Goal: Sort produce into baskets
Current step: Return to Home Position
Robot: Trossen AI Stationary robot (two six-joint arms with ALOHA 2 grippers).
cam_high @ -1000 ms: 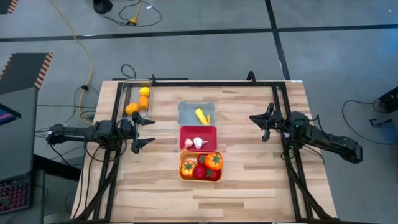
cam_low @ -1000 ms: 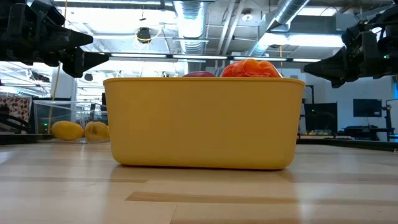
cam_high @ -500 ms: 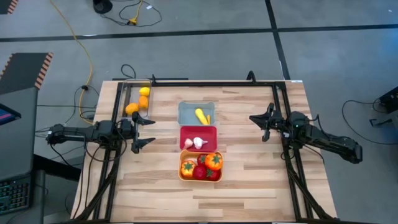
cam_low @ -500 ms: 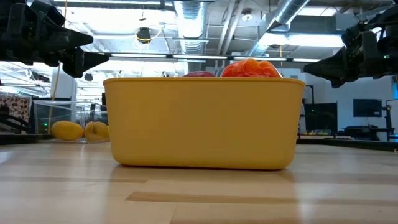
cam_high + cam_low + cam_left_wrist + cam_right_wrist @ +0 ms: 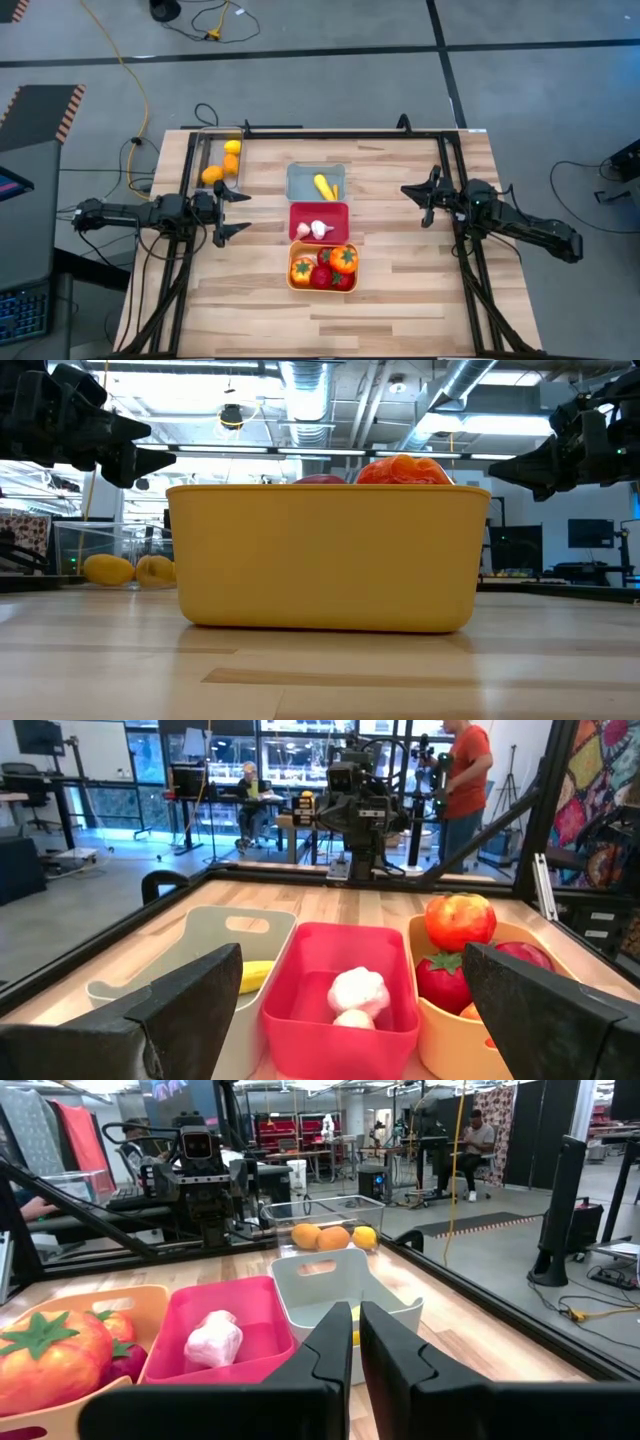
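Three tubs stand in a row at the table's middle. The pale blue-grey tub holds a long yellow piece. The red tub holds white garlic bulbs. The orange tub holds red tomatoes and orange green-stemmed ones. A clear tray at the far left holds oranges and lemons. My left gripper hovers open and empty left of the red tub, and its wrist view looks at the tubs. My right gripper hovers shut and empty right of the tubs, as its wrist view shows.
A dark frame runs along the table's far edge and down both sides. Bare wooden tabletop lies near and right of the tubs. People stand and sit in the room beyond the table.
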